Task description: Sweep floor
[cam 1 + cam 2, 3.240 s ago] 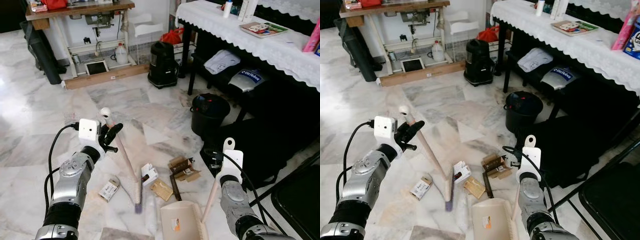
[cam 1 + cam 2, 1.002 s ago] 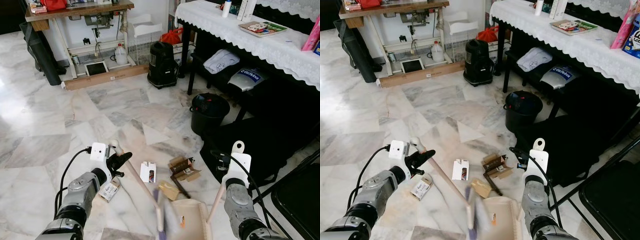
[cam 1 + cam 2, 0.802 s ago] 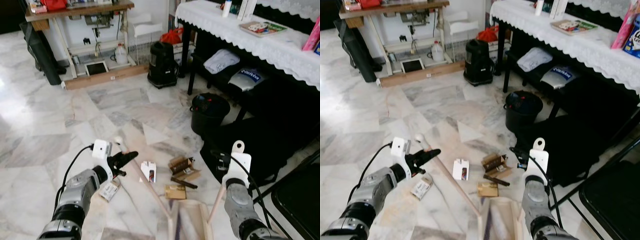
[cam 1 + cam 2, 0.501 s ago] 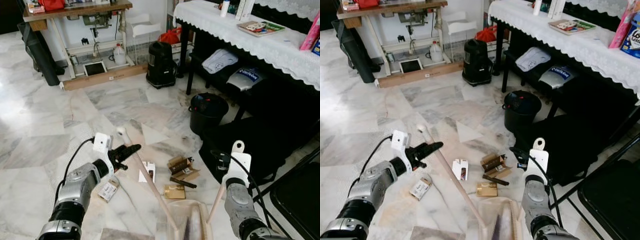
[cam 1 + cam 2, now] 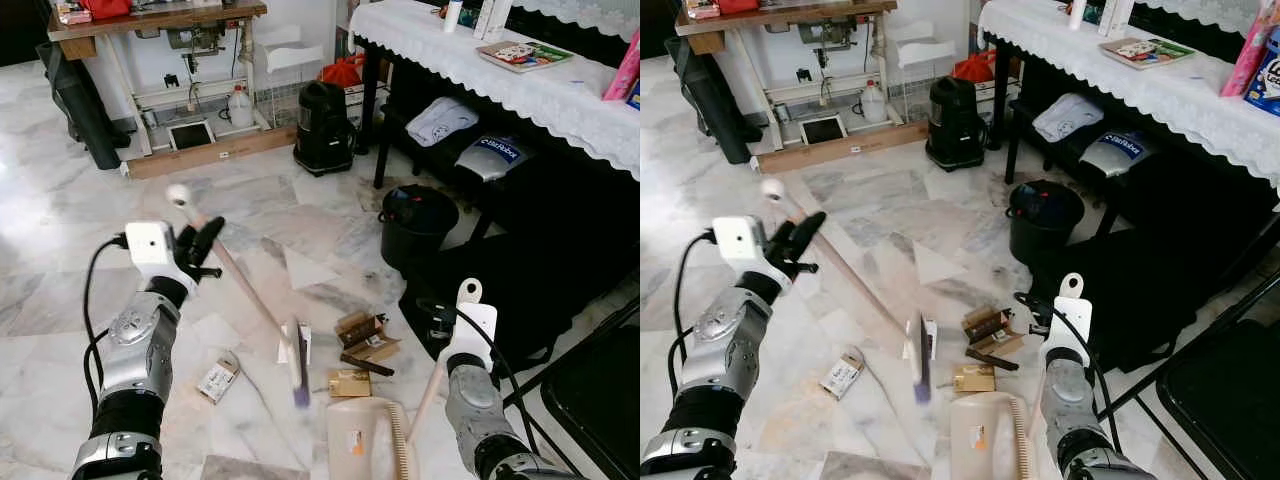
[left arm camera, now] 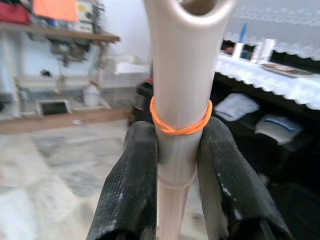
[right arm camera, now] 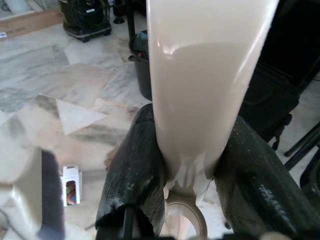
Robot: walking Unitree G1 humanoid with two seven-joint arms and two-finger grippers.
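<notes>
Left end effector pinches the broom near its handle top, arm raised; the brush head hangs by the small boxes on the floor. Right end effector grips the dustpan handle, pan low beside it.

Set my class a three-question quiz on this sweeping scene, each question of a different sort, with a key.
1. True or false: the left gripper is clamped on the broom handle.
2. Multiple choice: the dustpan lies (A) on the white-clothed table, (B) on the floor in front of the robot, (C) inside the black bin.
3. Fill the gap: the band around the broom handle, just above the left gripper's fingers, is ____ in colour.

Key
1. True; both fingers press the handle's sides.
2. B; the right gripper holds its handle.
3. Orange.
</notes>
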